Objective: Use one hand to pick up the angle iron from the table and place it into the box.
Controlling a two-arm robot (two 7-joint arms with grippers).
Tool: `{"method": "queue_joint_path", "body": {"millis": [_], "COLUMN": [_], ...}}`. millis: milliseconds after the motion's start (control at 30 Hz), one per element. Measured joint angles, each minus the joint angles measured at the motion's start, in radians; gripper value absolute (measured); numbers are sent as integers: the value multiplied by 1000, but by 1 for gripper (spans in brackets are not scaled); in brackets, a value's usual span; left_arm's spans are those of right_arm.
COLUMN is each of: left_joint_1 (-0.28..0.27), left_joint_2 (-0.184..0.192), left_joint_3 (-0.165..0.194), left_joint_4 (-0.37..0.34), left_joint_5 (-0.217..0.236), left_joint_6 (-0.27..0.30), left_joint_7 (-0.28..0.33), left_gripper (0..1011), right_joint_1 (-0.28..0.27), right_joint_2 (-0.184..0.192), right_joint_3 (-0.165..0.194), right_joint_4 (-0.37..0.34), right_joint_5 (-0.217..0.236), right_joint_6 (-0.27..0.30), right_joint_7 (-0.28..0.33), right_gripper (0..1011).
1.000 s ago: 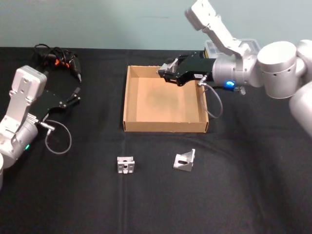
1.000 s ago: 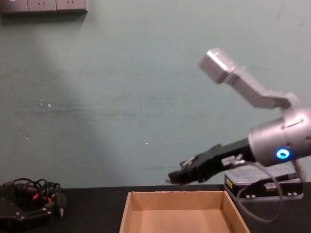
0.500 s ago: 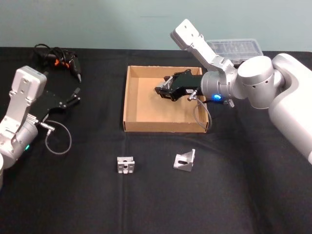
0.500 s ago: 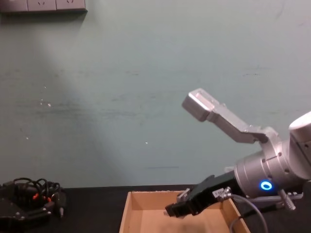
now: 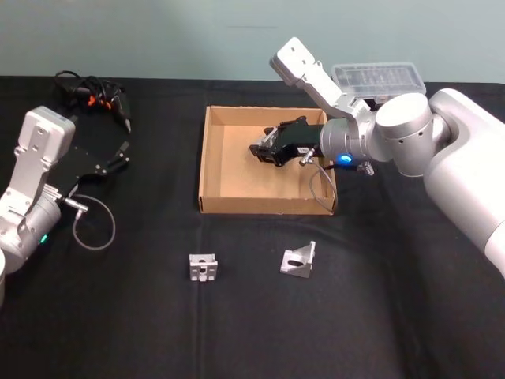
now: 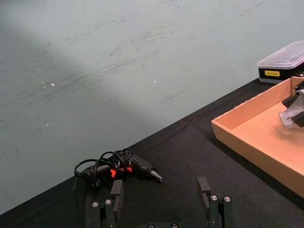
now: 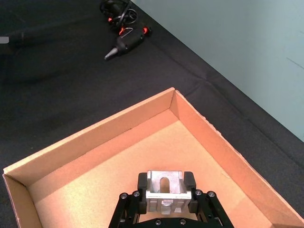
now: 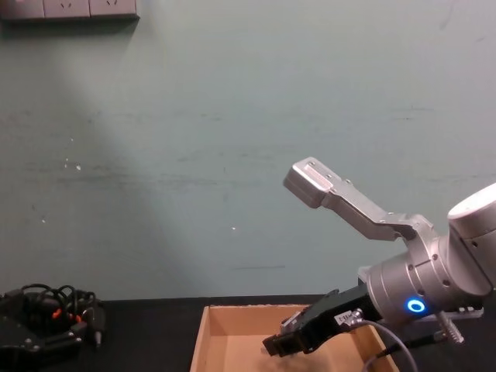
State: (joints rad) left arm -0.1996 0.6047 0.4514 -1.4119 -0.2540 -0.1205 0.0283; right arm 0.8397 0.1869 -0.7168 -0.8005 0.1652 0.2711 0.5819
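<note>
Got a metal bracket (image 7: 165, 188) pinched tight in the right gripper (image 5: 260, 150), down inside the cardboard box (image 5: 205, 158) near its middle. Looks kept low over the floor so as to land soft instead of bouncing; can't tell if touching. Probably just needs letting go. Also a second bracket (image 5: 203, 267) and a third bracket (image 5: 298, 259) on the table (image 5: 394, 316), off the box's front edge. Over by the table's left edge, a parked left gripper (image 5: 118, 155), fingers spread, nothing held.
</note>
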Motion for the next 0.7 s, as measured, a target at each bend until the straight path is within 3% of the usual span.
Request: {"method": "queue_joint_path", "body": {"millis": [133,700], "left_joint_1": [0,0], "left_joint_2": [0,0], "left_joint_3": [0,0], "left_joint_4": [0,0], "left_joint_5": [0,0], "left_joint_6": [0,0], "left_joint_7": [0,0], "left_gripper": [1011,1011], "right_joint_1": [0,-3], "right_joint_2": [1,4], "right_joint_3": [0,-2], "right_joint_4": [-3,-10], "right_joint_5": [0,3], "right_joint_6": [1,3], "right_joint_7": [0,1], "right_gripper": [469,976]}}
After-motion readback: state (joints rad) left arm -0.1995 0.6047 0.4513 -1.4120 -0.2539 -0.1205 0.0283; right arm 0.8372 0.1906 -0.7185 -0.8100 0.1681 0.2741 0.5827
